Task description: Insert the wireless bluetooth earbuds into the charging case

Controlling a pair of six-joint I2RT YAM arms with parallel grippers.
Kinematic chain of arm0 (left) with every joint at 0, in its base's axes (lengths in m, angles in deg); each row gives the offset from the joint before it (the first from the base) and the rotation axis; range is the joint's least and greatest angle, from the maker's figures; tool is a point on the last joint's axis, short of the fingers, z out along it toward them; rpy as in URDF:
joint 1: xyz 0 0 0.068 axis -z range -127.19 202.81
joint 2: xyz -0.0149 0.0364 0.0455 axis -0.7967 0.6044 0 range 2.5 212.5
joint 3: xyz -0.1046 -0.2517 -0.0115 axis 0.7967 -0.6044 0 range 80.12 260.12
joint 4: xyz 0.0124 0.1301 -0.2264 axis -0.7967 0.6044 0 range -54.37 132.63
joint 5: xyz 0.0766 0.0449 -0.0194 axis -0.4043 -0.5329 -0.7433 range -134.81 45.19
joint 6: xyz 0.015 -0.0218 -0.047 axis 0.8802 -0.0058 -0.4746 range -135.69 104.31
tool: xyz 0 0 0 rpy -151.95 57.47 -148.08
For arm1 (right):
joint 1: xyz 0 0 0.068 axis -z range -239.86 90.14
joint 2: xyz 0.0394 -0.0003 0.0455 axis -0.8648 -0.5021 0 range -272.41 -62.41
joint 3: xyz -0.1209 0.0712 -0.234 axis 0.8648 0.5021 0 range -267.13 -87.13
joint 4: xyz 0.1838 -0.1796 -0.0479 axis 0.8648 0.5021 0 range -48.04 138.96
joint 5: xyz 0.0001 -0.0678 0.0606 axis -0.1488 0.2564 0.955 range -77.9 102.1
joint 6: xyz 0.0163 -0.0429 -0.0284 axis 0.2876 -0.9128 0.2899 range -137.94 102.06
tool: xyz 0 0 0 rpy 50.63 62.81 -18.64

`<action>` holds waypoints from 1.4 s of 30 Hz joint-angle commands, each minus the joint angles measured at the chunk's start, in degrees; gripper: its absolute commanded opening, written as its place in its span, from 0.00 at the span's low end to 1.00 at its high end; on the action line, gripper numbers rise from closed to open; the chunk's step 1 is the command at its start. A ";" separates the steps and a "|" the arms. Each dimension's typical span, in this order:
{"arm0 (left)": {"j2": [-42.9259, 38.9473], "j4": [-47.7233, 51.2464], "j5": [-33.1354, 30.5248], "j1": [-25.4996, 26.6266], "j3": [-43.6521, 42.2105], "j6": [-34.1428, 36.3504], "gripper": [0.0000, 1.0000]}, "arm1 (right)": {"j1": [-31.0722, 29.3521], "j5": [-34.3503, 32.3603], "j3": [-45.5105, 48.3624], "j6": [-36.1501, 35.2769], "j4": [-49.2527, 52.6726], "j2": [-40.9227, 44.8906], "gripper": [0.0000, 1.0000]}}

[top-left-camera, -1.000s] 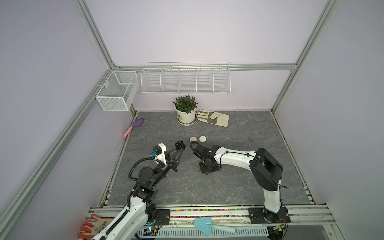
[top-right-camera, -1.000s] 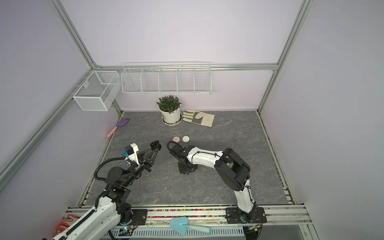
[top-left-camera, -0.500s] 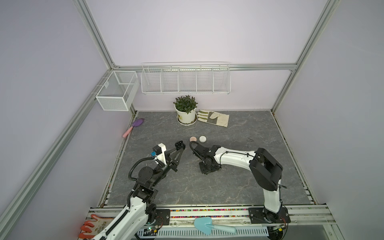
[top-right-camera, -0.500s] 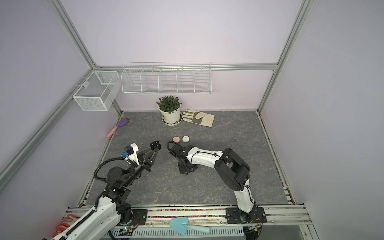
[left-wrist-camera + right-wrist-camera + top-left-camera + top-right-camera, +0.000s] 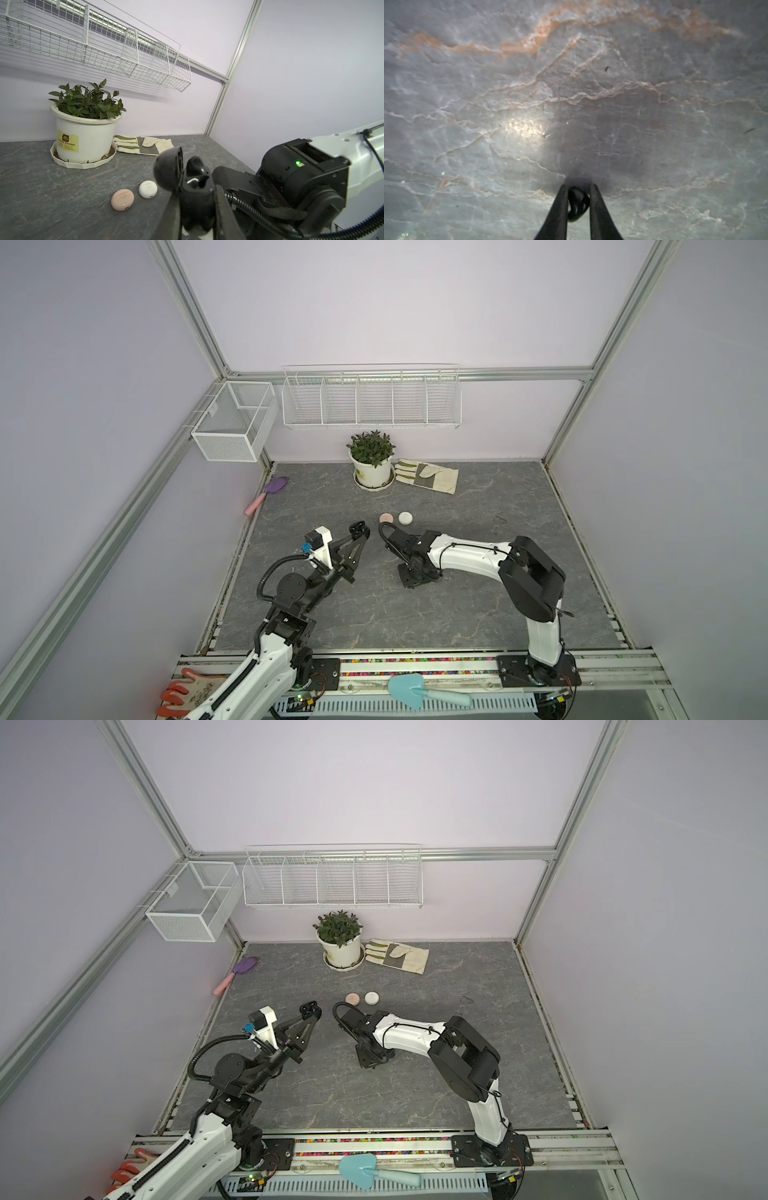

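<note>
My left gripper [image 5: 358, 529] [image 5: 196, 199] is raised over the table's left middle, shut on a black round charging case [image 5: 168, 170] whose lid stands open. In the left wrist view a black rounded earbud shape [image 5: 196, 166] rises from the case body beside a glossy hollow. My right gripper [image 5: 409, 583] [image 5: 578, 193] points straight down at the grey stone table [image 5: 478, 489], its tips at the surface, shut on a small black earbud [image 5: 577, 205]. From above, that earbud is hidden under the gripper.
A pink case [image 5: 386, 517] and a white case [image 5: 405, 517] lie shut, side by side, behind both grippers. Further back stand a potted plant [image 5: 372, 466] and a work glove [image 5: 428, 476]. A purple trowel [image 5: 270, 492] lies at the left wall.
The right gripper's jaws have drawn in a little further onto the black earbud at the table. Neither arm has visibly moved.
</note>
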 commanded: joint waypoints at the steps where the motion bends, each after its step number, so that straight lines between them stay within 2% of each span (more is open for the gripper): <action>1: -0.03 -0.27 -0.43 -0.27 -0.32 -0.07 0.00 | -0.17 -0.78 0.89 -0.61 -0.85 2.39 0.19; 12: 1.45 -1.39 -0.13 -0.27 -0.22 -1.04 0.00 | 0.18 -0.58 3.84 -4.16 -5.45 4.55 0.18; 24: 0.22 -0.26 -0.96 -0.26 0.12 -0.71 0.00 | 0.33 2.84 3.05 -8.66 -7.30 2.60 0.19; 34: -1.03 0.31 -1.18 -0.27 -0.22 -0.30 0.00 | 0.13 4.51 1.82 -8.79 -6.36 -0.40 0.20; 38: -0.74 0.28 -1.22 -0.27 -0.10 -0.08 0.00 | -0.09 4.43 0.66 -9.04 -5.48 -1.32 0.22; 42: -1.33 0.83 -1.26 -0.27 -0.22 0.07 0.00 | -0.37 3.76 -0.14 -8.64 -3.64 -1.90 0.30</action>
